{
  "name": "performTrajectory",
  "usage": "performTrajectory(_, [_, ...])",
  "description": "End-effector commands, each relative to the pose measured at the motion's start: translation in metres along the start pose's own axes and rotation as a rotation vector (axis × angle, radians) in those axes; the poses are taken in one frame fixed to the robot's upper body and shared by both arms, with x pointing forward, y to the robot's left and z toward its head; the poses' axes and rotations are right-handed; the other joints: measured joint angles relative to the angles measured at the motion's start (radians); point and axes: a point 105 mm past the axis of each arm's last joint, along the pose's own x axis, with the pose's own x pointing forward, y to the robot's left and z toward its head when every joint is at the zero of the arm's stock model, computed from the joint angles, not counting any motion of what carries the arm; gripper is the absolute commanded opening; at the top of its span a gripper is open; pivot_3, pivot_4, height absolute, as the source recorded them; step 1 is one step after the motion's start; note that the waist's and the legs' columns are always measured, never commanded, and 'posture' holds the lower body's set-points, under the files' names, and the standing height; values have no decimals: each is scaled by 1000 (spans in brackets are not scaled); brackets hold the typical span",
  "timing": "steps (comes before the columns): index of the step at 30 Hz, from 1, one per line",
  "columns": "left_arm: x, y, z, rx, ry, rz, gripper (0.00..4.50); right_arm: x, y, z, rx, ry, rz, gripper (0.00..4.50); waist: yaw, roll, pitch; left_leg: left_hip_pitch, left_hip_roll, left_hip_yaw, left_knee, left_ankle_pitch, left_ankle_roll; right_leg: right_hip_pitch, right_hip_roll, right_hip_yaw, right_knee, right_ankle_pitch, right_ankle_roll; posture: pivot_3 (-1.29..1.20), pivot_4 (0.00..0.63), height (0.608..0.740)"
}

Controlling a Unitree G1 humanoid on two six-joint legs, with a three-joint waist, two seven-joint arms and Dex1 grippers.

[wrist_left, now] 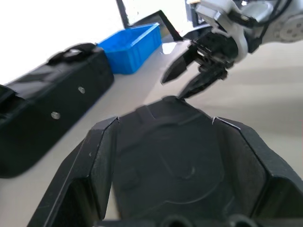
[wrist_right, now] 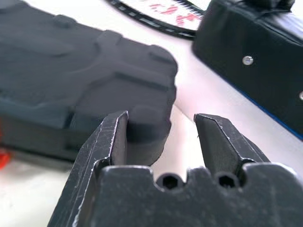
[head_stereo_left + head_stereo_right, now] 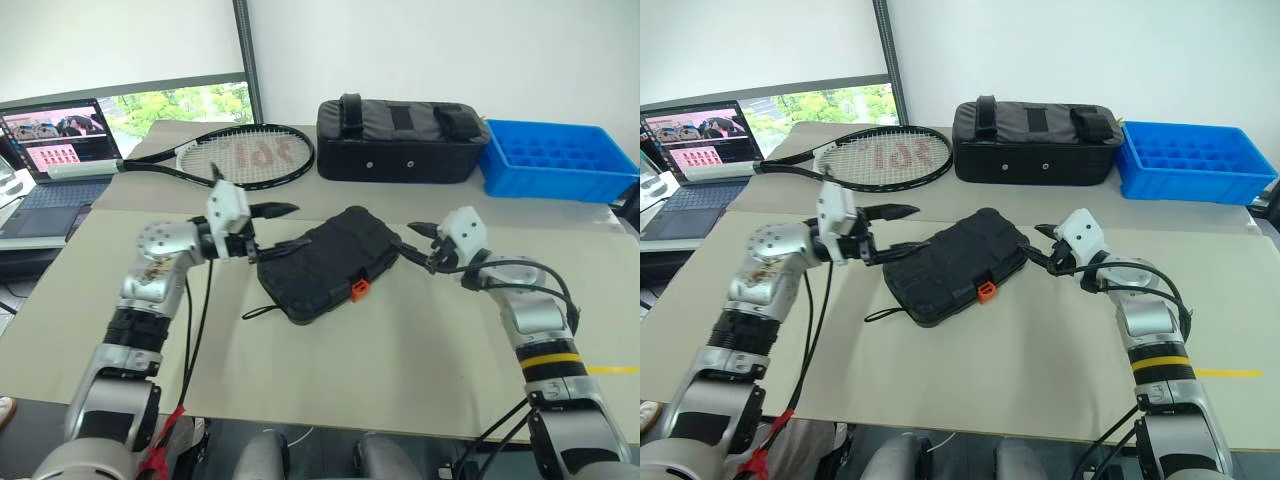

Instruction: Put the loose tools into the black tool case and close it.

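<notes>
Black tool case (image 3: 330, 262), one, shut, lying aslant mid-desk on the beige mat (image 3: 400, 350), orange latch (image 3: 359, 290) on the near long edge, a thin black cord (image 3: 262, 311) trailing off the near-left corner. No loose tools to be seen on the desk (image 3: 130, 190).

Counted behind it: one black fabric bag (image 3: 402, 140) with straps, one blue compartment tray (image 3: 555, 160) to its right, one tennis racket (image 3: 240, 157) to its left with red lettering on the strings, too small to read. One open laptop (image 3: 55, 150) at the far left edge, screen lit, text illegible. No brand or label readable on the case.

Left hand (image 3: 275, 228) raised at the case's far-left end, arm bent across, pointing level toward the right; fingers spread wide, upper one above the case's level, lower one low near the case's corner, nothing between them. Seen along the left wrist, both fingers flanking the case's lid.

Right hand (image 3: 412, 244) at the case's far-right corner, pointing toward the left, fingers moderately apart and holding nothing. From the right wrist, one fingertip (image 2: 116, 135) just before the case's rounded corner, the other (image 2: 215, 137) over bare mat; contact with the shell cannot be told.
</notes>
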Motion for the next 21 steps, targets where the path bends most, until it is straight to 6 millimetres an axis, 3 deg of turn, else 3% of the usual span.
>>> performTrajectory(1, [17, -9, 0, -11, 23, -59, 3358, -20, 18, -1, 72, 22, 29, 2629, 3, 0, 0, -1, 0, 0, 0, 0, 0, 0, 0, 0, 0, 0, 0, 0, 150, 708])
performTrajectory(5, [31, -21, -18, -87, 95, -107, 3358, -35, 58, -5, 142, 75, 111, 2629, -2, 1, 0, -1, -1, 0, 0, 0, 0, 0, 0, 0, -3, 0, 1, 0, 150, 708])
performTrajectory(8, [29, -37, -43, -74, 241, -215, 3358, -34, 84, -4, 189, 84, 131, 2629, -18, 2, -1, 0, -1, -1, -1, 0, 0, 0, 1, 1, -2, -1, 2, 0, 150, 708])
performTrajectory(10, [29, -37, -54, -106, 301, -218, 3358, -29, 93, -4, 212, 87, 125, 2629, -29, 1, 0, 1, -1, -2, -1, 0, 0, 0, 2, 2, -1, -3, 4, 0, 150, 708])
performTrajectory(16, [32, -40, -62, -168, 367, -227, 3358, -14, 102, -8, 217, 107, 95, 2629, -36, 2, -1, 5, -2, -5, 1, 1, -1, 4, 2, 2, 0, -4, 7, 0, 150, 708])
performTrajectory(21, [34, -38, -56, -217, 331, -201, 3358, -6, 106, -13, 246, 117, 88, 2629, -34, 1, -1, 4, -2, -5, 1, 1, -1, 4, 2, 2, 0, -4, 7, 0, 150, 708])
